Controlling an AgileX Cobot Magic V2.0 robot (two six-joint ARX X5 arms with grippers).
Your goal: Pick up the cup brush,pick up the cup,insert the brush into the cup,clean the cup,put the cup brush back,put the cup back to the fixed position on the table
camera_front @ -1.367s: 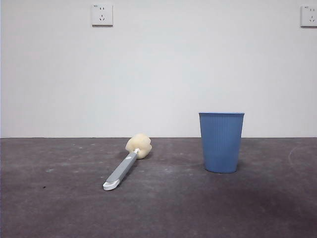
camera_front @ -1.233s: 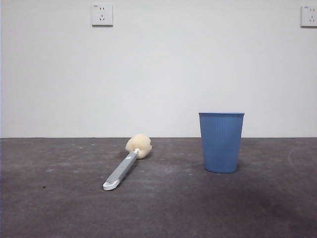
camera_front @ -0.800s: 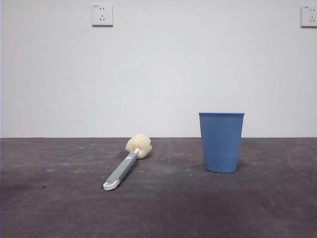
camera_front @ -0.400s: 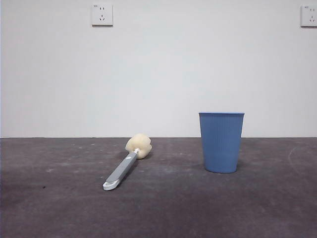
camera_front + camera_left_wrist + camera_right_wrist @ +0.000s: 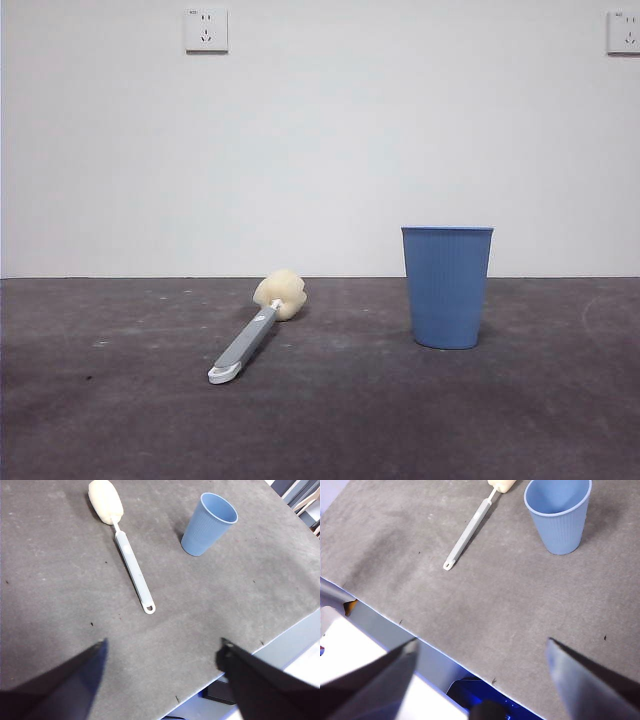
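Note:
The cup brush lies flat on the table, its cream sponge head toward the wall and its white looped tip toward the camera. It also shows in the left wrist view as the cup brush and in the right wrist view as the cup brush. The blue ribbed cup stands upright to its right, empty inside, seen as the cup and the cup. My left gripper hovers open high above the table, short of the brush's looped tip. My right gripper hangs open above the table's near edge.
Two wall sockets sit on the white wall behind. The table's front edge drops off to a pale floor below. Neither arm shows in the front view.

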